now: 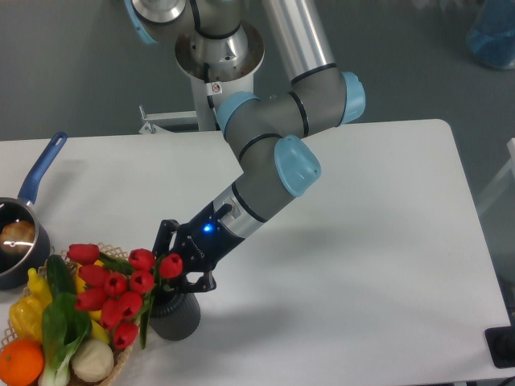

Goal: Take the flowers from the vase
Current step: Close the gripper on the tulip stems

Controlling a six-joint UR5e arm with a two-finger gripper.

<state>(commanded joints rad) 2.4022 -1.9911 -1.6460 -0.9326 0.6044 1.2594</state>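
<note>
Arms: one
Grippers: one [179, 269]
Vases: one [179, 315], dark grey
Tulip bunches: one, the flowers [121, 285]
Red buds: about ten; a few overlap, exact count unclear
Saucepans: one [22, 217], blue-handled
Baskets: one [119, 362], wicker
Oranges: one [20, 363]
Yellow peppers: one [26, 315], perhaps more hidden
Tables: one [362, 241], white

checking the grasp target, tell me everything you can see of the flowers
The flowers are a bunch of red tulips with closed buds on green stems and leaves. They lean left from the mouth of the dark ribbed vase, their buds spreading over the edge of the basket of produce. The stems run down towards the vase mouth, where the gripper sits right at them; whether its fingers are clamped on the stems cannot be told from this view.
</note>
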